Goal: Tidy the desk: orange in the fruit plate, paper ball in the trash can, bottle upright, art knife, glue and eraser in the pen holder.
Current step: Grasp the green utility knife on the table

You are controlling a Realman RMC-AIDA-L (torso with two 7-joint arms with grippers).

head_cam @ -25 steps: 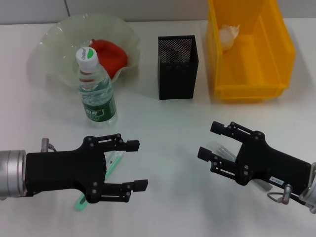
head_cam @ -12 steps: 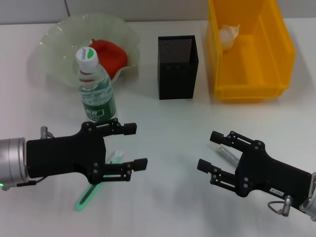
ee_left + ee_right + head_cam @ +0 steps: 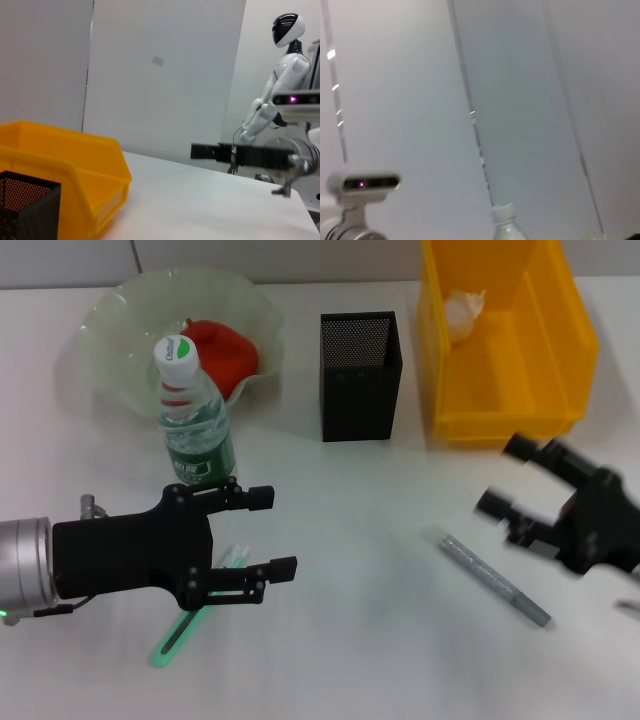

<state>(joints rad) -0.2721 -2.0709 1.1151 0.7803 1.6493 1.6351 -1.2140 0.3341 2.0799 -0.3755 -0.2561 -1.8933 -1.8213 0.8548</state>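
The white desk (image 3: 360, 620) carried everything, and the black mesh pen holder (image 3: 360, 375) near its far middle serves as the landmark here. To the right of the pen holder stood the yellow bin (image 3: 505, 340), the largest item, with a crumpled paper ball (image 3: 465, 312) lying in its far left corner. To the left of the pen holder sat the pale green fruit plate (image 3: 120, 310), with a red-orange fruit (image 3: 222, 348) resting in it. The water bottle (image 3: 195, 420) stood upright just in front of the plate, to the near left of the pen holder.

Well in front of the pen holder and to its left, the left gripper (image 3: 268, 532) hovered low over the desk with its fingers spread apart and nothing between them. A green art knife (image 3: 190, 625) lay on the desk partly beneath it. To the near right of the pen holder, the right gripper (image 3: 510, 480) hung in front of the yellow bin, blurred, its two fingers parted and empty. A slim grey pen-like tool (image 3: 495, 580) lay flat on the desk just beside that gripper, on the side nearer the robot, untouched. Glue and eraser could not be made out.
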